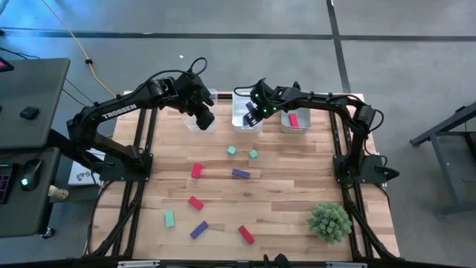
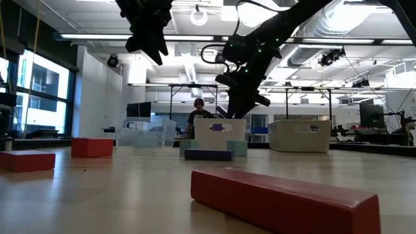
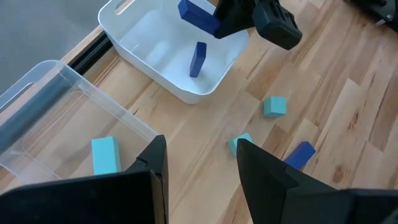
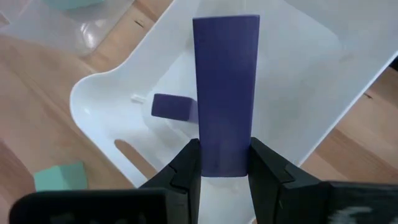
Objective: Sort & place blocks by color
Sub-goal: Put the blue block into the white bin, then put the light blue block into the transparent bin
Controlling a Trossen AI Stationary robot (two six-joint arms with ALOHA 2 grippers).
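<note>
Right gripper [image 4: 225,163] clenched on a purple bar [image 4: 226,93], held over the middle bin [image 1: 246,123], which already holds one purple block [image 4: 169,106]. Left gripper [image 3: 199,158] released, above the left bin [image 3: 68,99] containing one teal block [image 3: 104,155]. Right bin [image 1: 296,128] holds a red block [image 1: 293,120]; other blocks lie loose on the table [image 1: 282,193].

Grey floor [image 1: 223,18], bright ceiling lights [image 2: 104,37], tall windows [image 2: 45,91].
</note>
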